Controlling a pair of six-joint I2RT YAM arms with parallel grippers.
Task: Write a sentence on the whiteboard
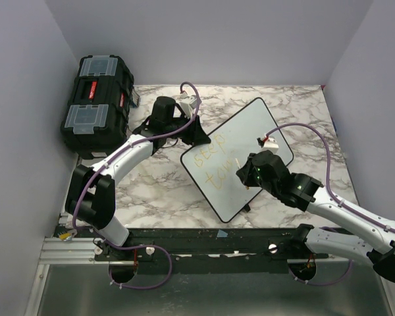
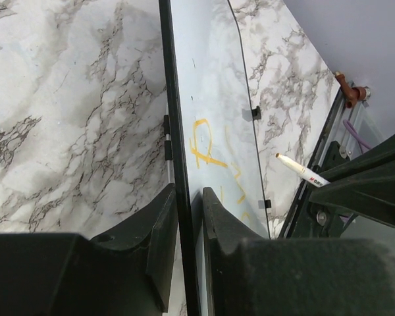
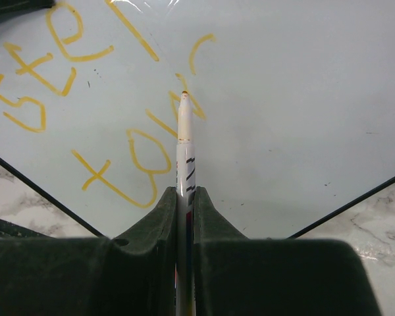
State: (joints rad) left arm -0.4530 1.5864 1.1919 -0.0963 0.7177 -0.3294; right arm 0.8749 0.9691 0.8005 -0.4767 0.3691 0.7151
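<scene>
The whiteboard (image 1: 247, 128) is held tilted and turned diagonally above the marble table. Yellow-orange words of the sentence (image 1: 209, 166) fill its near-left part in two visible lines, and the letters show large in the right wrist view (image 3: 46, 72). My left gripper (image 1: 196, 135) is shut on the board's far-left black rim (image 2: 173, 118); its fingers (image 2: 161, 224) pinch the edge. My right gripper (image 3: 185, 194) is shut on a white marker (image 3: 185, 151), whose tip is held off the board surface (image 3: 296, 99) near the end of the second line. The marker also shows in the left wrist view (image 2: 303, 170).
A black toolbox (image 1: 97, 102) with clear lid compartments stands at the far left of the table (image 1: 158, 187). Grey walls close in the left, back and right sides. A metal rail (image 1: 72, 247) runs along the near edge by the arm bases.
</scene>
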